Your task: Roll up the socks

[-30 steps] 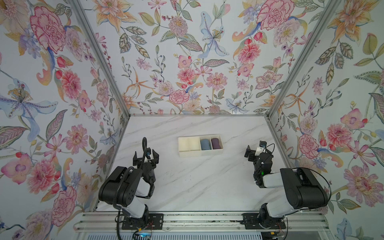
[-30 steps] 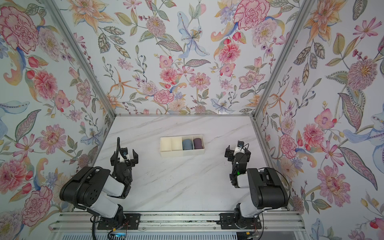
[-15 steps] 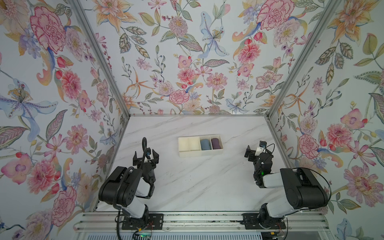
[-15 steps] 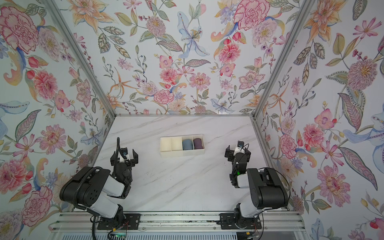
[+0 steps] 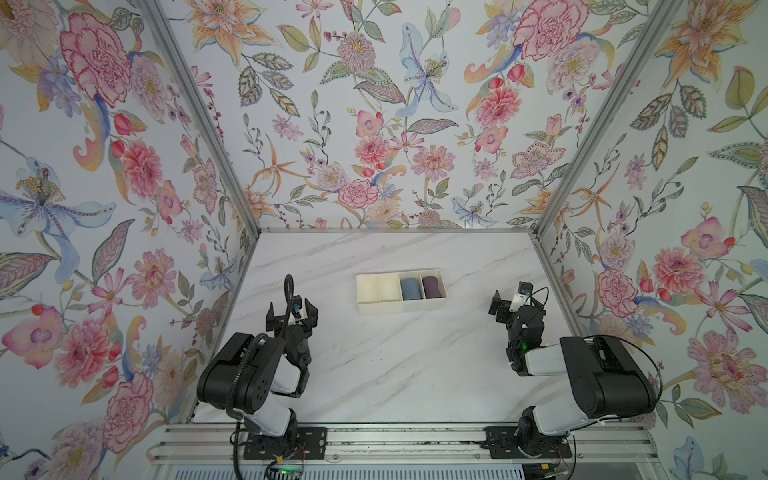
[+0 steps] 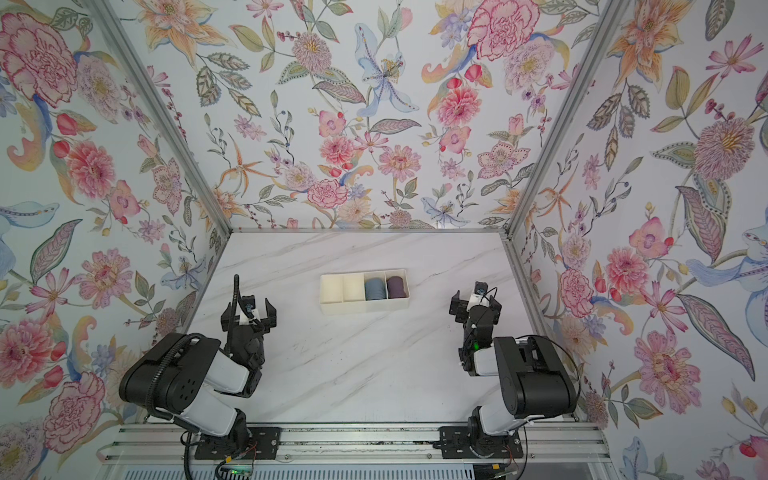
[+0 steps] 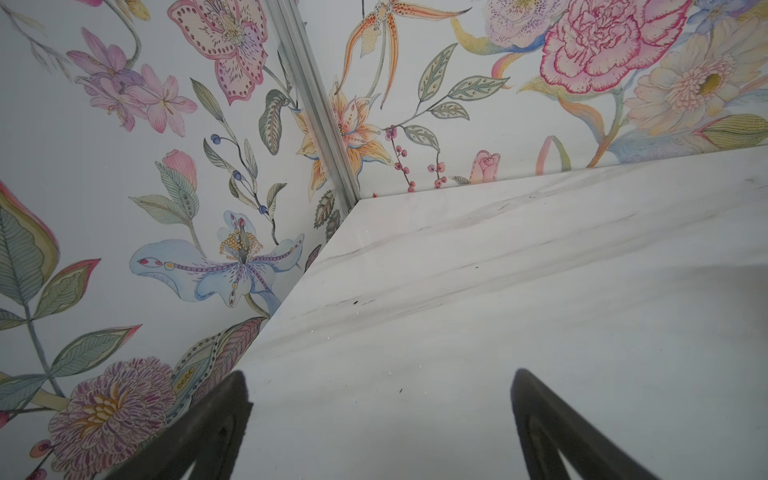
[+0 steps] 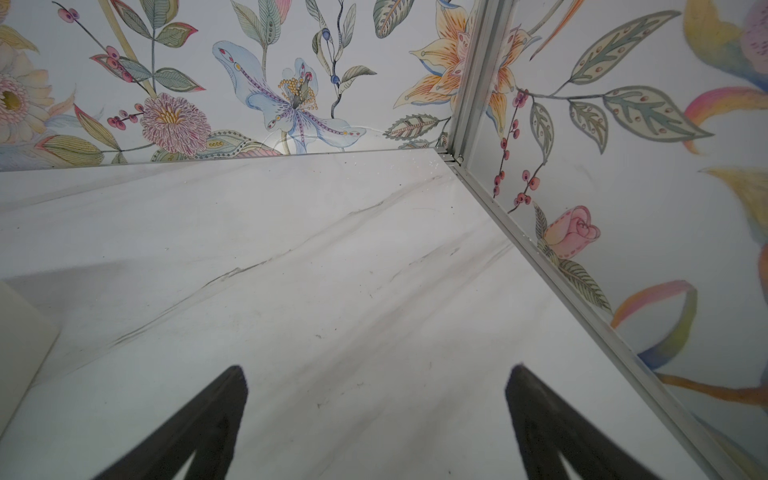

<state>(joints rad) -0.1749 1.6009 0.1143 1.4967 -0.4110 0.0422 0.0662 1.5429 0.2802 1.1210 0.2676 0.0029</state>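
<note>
Black jaws sit nearest you, so start there. The rolling looks finished and the step in hand looks like plain parking, so hold both arms low by the rail, well apart from the tray. Your left gripper (image 5: 291, 311) is spread wide with only bare marble table (image 7: 498, 291) between its fingers, holding and touching nothing. Your right gripper (image 5: 509, 301) is likewise spread wide and empty, near the right wall. Farther out, mid-table, the white tray (image 5: 399, 309) has four compartments. In both top views the two on the left look empty, the socks (image 5: 410, 289) lie as a blue-grey roll in the third, and a dark purple bundle (image 5: 432, 286) fills the fourth. If you reach again, come from above so you don't nudge the tray.
</note>
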